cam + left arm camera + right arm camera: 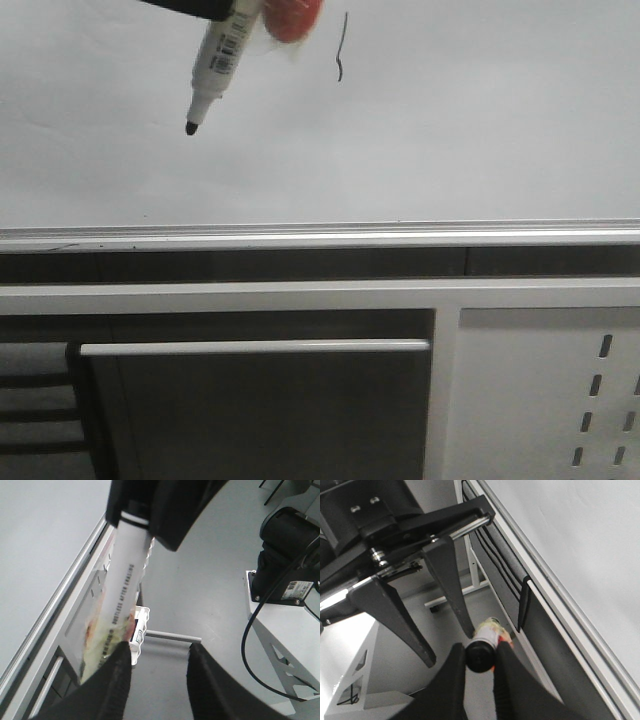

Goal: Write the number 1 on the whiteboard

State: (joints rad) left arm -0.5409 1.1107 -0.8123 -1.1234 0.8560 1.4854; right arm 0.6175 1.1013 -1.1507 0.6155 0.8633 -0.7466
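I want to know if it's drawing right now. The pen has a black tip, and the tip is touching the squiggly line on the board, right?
Not quite. The marker does have a black tip, but the tip is not on the number 1. The front view shows it lower and to the left of the line, with bare whiteboard between them.

Thin dark wavy number 1 (342, 46), hooked at its foot, high on the pale whiteboard (450, 130)
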